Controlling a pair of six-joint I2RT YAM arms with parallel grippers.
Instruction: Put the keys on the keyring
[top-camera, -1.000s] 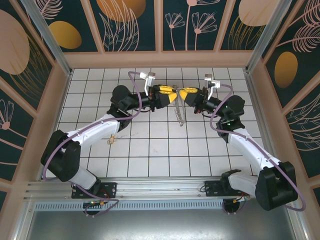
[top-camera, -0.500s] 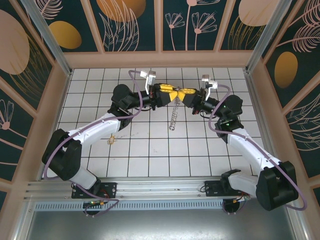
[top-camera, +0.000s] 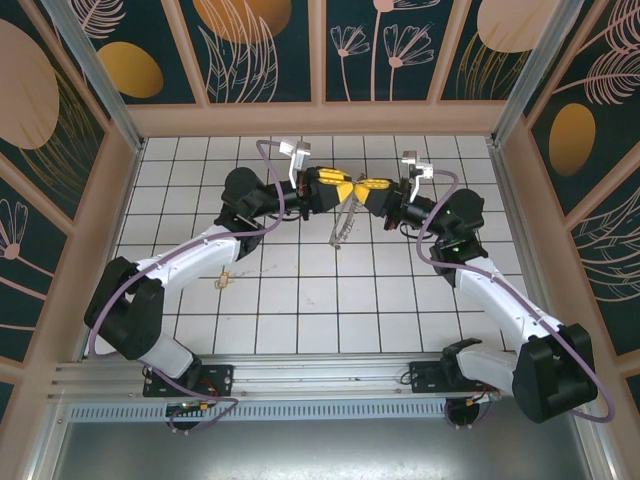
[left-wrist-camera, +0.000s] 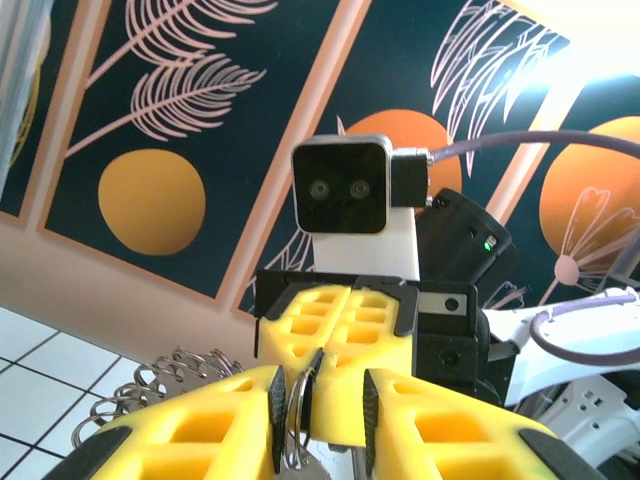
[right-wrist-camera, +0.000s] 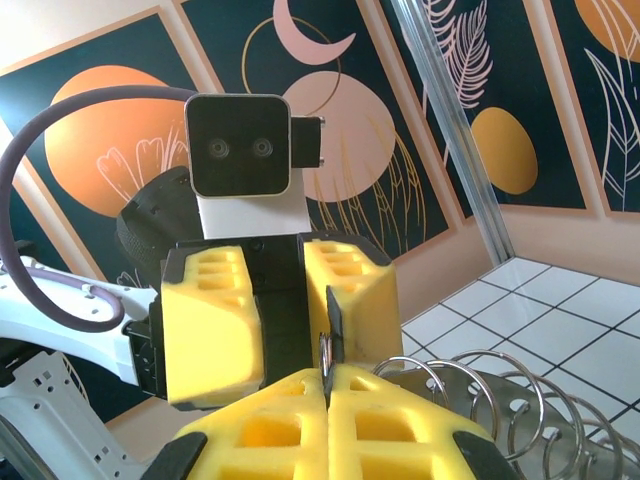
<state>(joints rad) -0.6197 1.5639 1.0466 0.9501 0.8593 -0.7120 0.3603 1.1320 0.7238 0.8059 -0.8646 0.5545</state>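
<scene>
Above the far middle of the floor, my two grippers meet tip to tip. The keyring (top-camera: 340, 225) hangs below them, fringed with small silvery rings (right-wrist-camera: 500, 392). My right gripper (top-camera: 360, 192) (right-wrist-camera: 327, 385) is shut on the ring's thin wire (right-wrist-camera: 325, 350). My left gripper (top-camera: 346, 190) (left-wrist-camera: 320, 400) stands open around the same wire (left-wrist-camera: 292, 430), which lies against its left pad (left-wrist-camera: 275, 410), with a gap to the other pad. A tiny brass-yellow key (top-camera: 224, 278) lies on the tiles near the left arm's elbow, away from both grippers.
White tiled floor (top-camera: 330, 300) inside pink walls (top-camera: 320, 118) with a metal post at each far corner. Both arms arch inward from their bases at the near edge. The rail (top-camera: 320, 372) runs along the front.
The hanging part of the keyring has swung from right of centre to the left. The left jaws have narrowed a little around the wire. The right gripper stays shut.
</scene>
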